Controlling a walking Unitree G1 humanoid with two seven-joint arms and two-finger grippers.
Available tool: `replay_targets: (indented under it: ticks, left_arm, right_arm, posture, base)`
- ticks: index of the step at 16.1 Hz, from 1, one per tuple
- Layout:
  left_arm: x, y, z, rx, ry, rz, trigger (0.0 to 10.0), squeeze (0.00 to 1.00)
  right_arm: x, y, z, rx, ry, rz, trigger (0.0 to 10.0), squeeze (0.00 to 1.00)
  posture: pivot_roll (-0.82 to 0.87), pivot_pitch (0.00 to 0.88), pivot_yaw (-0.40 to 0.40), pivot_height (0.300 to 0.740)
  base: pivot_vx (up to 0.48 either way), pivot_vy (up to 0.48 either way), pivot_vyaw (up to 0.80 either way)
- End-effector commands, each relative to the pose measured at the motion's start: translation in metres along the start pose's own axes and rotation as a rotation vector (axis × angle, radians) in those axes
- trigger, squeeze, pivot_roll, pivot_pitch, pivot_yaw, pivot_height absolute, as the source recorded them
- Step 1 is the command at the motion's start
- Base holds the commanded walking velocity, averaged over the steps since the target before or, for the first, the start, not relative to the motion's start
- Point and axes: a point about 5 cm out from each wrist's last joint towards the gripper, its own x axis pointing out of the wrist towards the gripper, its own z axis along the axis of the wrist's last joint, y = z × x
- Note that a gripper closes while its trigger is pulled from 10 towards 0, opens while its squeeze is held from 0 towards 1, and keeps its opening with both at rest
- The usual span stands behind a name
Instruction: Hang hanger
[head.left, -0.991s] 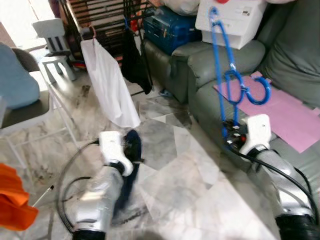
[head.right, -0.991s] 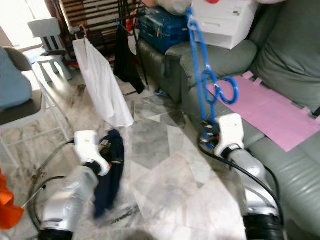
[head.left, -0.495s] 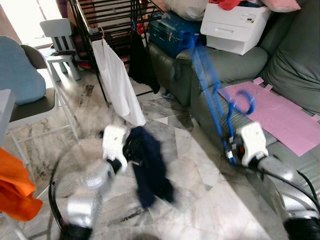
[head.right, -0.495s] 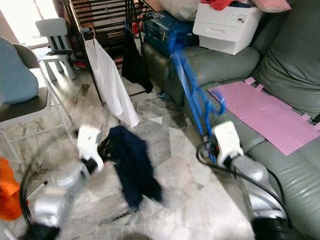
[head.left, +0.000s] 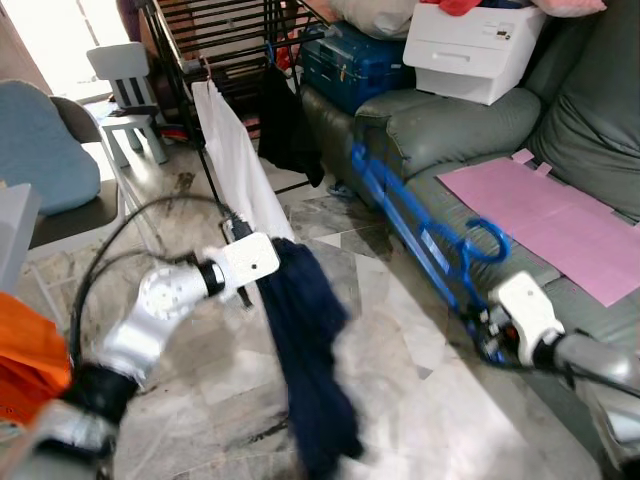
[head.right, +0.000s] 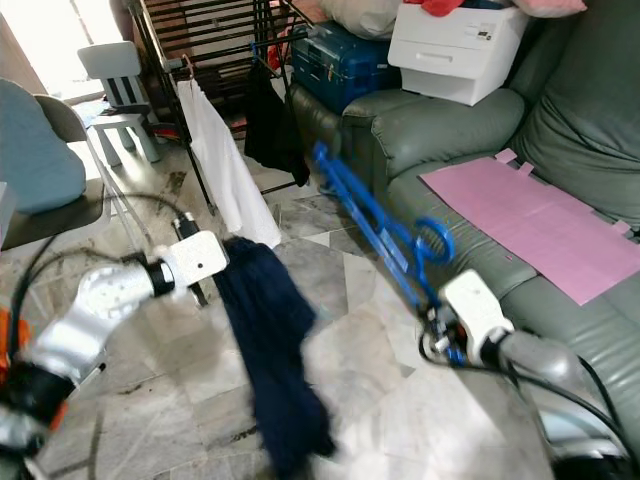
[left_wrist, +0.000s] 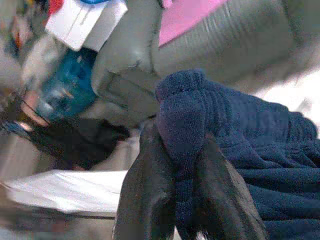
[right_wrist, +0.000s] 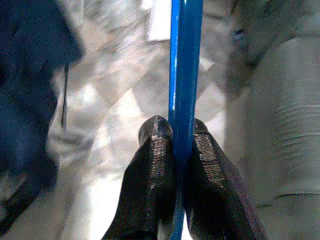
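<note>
My right gripper (right_wrist: 174, 132) clamps the blue plastic hanger (head.left: 415, 226), its long axis slanting toward the black metal rack (head.left: 215, 40). My left gripper (left_wrist: 175, 165), nearer the rack, pinches a navy knitted garment (head.left: 305, 350).

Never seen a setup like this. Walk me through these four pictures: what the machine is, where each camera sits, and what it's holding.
This is a walking humanoid robot with two silver arms, each ending in two black fingers. The two wide pictures come from cameras on its head, looking down at a marble floor beside a grey sofa. The two close-ups come from cameras on its wrists. The left gripper pinches a dark blue garment that hangs toward the floor. The right gripper is clamped on a blue hanger. Behind stands a rack with a white shirt already hung.
</note>
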Motion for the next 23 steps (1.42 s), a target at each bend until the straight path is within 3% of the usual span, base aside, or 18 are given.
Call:
replay_targets:
  ticks: [1,3,8,23]
  left_arm:
    - [0.000,0.011,-0.004,0.186,0.031,0.000,10.0,0.00]
    - [0.002,0.027,-0.003,0.305,0.021,0.011,10.0,0.00]
    - [0.006,0.038,0.005,0.400,-0.058,0.025,10.0,0.00]
    - [0.006,0.038,0.005,0.400,-0.058,0.025,10.0,0.00]
  right_arm:
    - [-0.007,0.005,0.005,-0.061,0.009,0.112,10.0,0.00]
    - [-0.018,0.005,-0.003,-0.076,0.075,0.203,10.0,0.00]
    - [-0.027,0.012,-0.011,-0.080,0.132,0.328,10.0,0.00]
    - [-0.027,0.012,-0.011,-0.080,0.132,0.328,10.0,0.00]
  posture:
    - [-0.20,0.000,0.105,0.740]
    - [-0.21,0.000,0.111,0.740]
    - [-0.20,0.000,0.119,0.740]
    - [-0.20,0.000,0.119,0.740]
  base:
    - [0.000,0.000,0.00]
    - [0.000,0.000,0.00]
    - [0.000,0.000,0.00]
    - [0.000,0.000,0.00]
